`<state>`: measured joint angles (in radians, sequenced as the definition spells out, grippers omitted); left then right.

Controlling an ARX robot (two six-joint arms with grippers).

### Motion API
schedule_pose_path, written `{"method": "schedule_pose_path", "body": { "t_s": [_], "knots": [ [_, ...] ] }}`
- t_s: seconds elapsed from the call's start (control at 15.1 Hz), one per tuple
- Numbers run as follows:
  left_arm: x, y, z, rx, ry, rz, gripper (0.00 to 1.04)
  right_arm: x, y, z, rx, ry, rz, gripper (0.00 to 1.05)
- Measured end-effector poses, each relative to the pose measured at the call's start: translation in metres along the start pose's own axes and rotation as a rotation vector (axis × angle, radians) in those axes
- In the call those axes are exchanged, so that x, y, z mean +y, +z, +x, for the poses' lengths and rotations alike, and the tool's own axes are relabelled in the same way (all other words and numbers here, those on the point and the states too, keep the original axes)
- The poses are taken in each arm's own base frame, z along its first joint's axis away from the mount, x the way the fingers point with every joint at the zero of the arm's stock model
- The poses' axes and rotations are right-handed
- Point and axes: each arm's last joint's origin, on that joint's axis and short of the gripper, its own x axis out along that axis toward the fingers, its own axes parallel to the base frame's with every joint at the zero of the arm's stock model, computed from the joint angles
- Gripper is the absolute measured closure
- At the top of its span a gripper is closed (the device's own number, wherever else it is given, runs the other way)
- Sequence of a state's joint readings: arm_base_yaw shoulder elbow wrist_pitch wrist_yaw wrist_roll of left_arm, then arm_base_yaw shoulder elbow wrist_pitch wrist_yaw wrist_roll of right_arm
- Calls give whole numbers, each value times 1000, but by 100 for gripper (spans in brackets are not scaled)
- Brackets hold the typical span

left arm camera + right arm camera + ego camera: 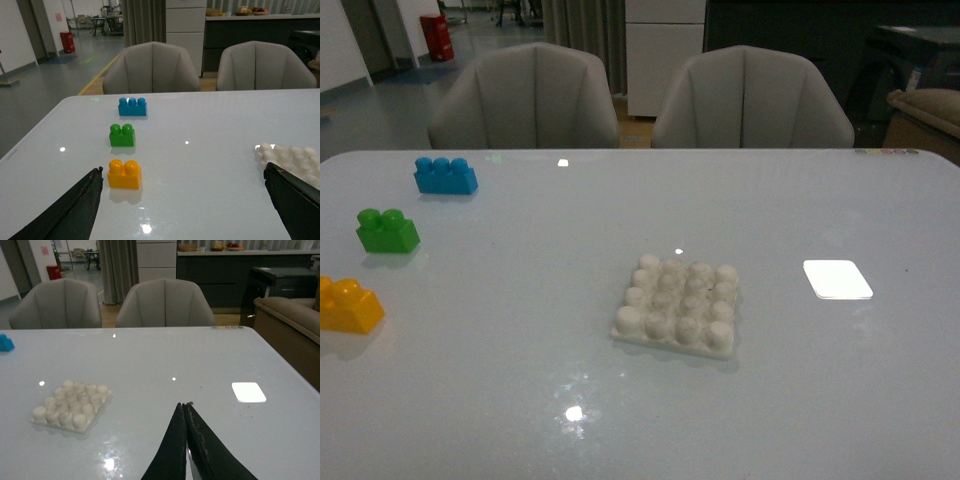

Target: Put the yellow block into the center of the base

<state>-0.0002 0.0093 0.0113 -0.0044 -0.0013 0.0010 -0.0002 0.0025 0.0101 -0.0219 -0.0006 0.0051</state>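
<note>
The yellow block sits at the table's left edge in the front view. In the left wrist view it lies just ahead of the left finger. The white studded base lies flat near the table's middle; it also shows in the left wrist view and the right wrist view. My left gripper is open and empty, its black fingers wide apart. My right gripper is shut and empty, over bare table to the right of the base. Neither arm shows in the front view.
A green two-stud brick and a blue three-stud brick sit behind the yellow block along the left side. Two grey chairs stand behind the table's far edge. A bright light patch lies right of the base.
</note>
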Motion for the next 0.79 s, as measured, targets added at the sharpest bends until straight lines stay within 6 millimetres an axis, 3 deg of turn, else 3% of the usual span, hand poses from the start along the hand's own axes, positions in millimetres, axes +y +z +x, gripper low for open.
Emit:
{"method": "schedule_pose_path", "body": {
  "t_s": [0.53,0.79],
  "knots": [
    [0,0,0,-1,-1,0,7,0,2,0,-16,-1,-1,100],
    [0,0,0,-1,-1,0,7,0,2,0,-16,-1,-1,47]
  ]
}}
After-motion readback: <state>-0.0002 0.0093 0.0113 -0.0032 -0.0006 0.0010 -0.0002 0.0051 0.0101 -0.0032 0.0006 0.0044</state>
